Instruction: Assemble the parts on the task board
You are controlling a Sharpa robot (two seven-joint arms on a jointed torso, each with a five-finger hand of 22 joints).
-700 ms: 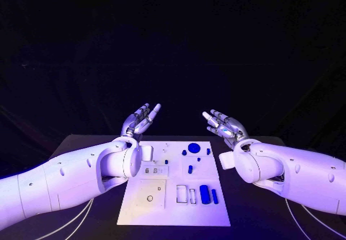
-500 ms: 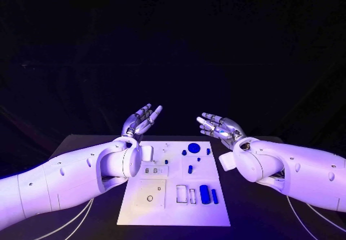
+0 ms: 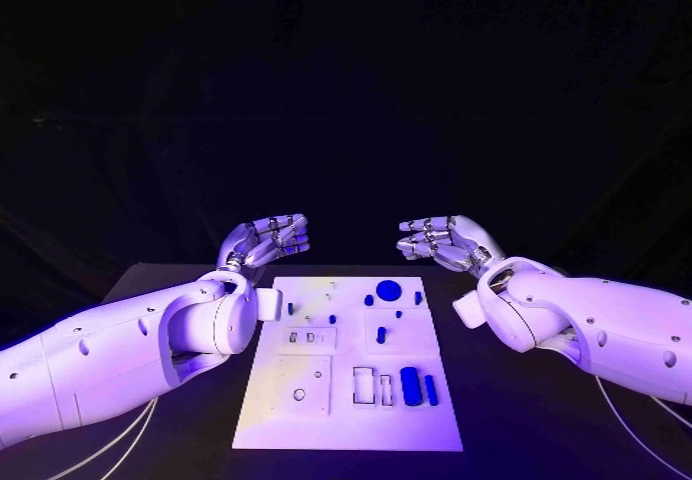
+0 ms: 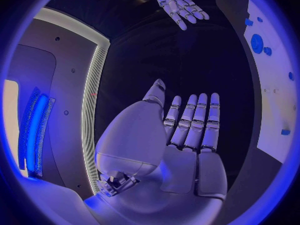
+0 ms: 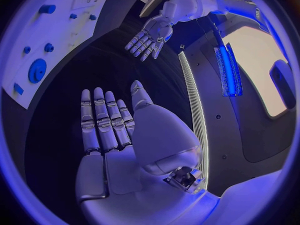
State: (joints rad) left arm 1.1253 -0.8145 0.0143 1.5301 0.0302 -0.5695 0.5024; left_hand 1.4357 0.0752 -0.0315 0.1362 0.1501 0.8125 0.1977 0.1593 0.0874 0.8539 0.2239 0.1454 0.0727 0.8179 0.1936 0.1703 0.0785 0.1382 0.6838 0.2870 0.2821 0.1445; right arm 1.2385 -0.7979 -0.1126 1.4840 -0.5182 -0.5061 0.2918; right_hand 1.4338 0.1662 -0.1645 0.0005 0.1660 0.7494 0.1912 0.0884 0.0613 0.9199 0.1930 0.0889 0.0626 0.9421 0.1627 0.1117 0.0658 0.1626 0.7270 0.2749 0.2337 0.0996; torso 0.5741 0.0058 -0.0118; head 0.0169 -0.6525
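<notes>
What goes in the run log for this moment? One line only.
left hand: open, raised beyond board | right hand: open, raised | white rectangular task board: small blue parts untouched | stage: pre-grasp

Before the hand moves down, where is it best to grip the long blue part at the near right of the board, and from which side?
Probably from above, fingers pinching the two long sides of the long blue part at mid-length. It lies flat on the task board, lengthwise toward the robot, beside a thinner blue piece.

White rectangular task board lying flat mid-table, long side running away from the robot, round blue disc near its far edge, small blue pegs scattered mid-board, two upright-lying blue bars — side by side — near right corner beside white slots
</notes>
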